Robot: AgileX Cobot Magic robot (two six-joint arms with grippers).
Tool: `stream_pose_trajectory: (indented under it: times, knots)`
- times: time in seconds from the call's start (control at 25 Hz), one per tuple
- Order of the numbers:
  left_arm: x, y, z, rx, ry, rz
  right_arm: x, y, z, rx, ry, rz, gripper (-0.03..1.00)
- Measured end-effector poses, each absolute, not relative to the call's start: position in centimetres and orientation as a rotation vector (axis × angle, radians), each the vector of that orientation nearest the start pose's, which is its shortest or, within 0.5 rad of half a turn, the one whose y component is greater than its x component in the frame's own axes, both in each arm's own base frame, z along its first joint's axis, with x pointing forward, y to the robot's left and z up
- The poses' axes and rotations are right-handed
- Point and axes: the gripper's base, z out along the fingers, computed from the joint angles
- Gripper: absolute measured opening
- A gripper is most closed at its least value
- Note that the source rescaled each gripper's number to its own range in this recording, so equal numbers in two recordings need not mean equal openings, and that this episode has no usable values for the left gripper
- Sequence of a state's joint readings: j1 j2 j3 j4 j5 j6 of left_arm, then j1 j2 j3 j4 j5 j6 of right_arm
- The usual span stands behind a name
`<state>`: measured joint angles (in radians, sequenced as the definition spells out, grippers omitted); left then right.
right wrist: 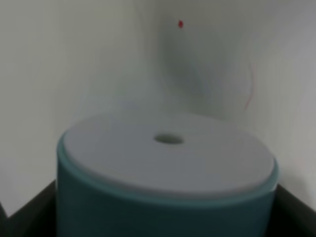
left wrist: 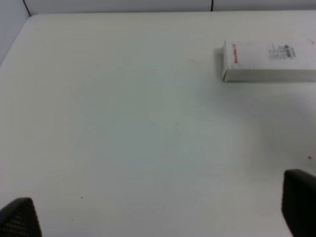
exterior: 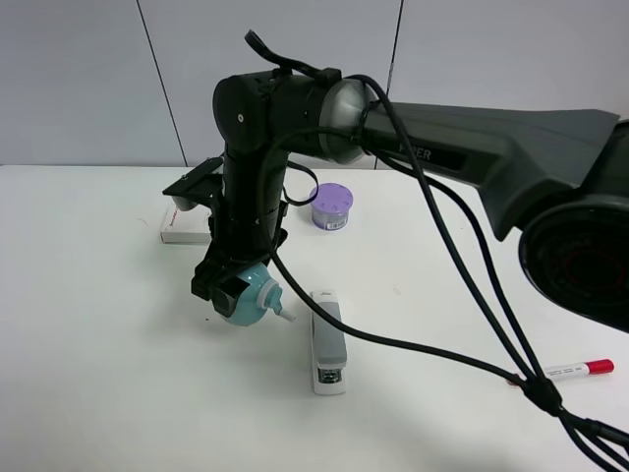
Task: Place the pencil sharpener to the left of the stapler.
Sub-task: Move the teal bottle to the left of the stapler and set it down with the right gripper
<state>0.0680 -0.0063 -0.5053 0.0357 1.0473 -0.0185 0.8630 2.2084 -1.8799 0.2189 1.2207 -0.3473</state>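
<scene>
The mint-teal pencil sharpener is held low over the white table, just left of the stapler's far end, its white crank nub pointing toward the stapler. My right gripper has reached across the middle and is shut on it. In the right wrist view the sharpener fills the picture, white face with a hole, dark fingers at its sides. The grey-and-white stapler lies flat on the table. My left gripper is open over bare table, holding nothing.
A white flat box lies behind the sharpener. A purple round lidded container stands at the back middle. A red-capped marker lies at the right. Black cables hang from the right arm above the table.
</scene>
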Motion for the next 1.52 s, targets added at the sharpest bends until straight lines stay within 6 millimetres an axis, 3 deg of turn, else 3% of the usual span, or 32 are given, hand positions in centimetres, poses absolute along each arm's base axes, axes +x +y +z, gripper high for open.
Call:
stream_pose_trajectory:
  times: [0.24,0.48,0.64,1.16,1.52]
  knots:
    - [-0.6,0.2,28.0,-0.089,2.018,0.074,28.7,36.1,18.4,-1.956,2.379,0.315,0.01]
    - [-0.6,0.2,28.0,-0.089,2.018,0.074,28.4,36.4,17.5,-2.11,2.252,0.317,0.01]
    - [-0.6,0.2,28.0,-0.089,2.018,0.074,28.1,36.8,17.2,-2.146,2.225,0.33,0.01]
    - [-0.6,0.2,28.0,-0.089,2.018,0.074,27.4,37.6,13.2,-2.207,2.29,0.33,0.01]
    - [-0.6,0.2,28.0,-0.089,2.018,0.074,27.6,37.4,12.7,-2.202,2.307,0.285,0.01]
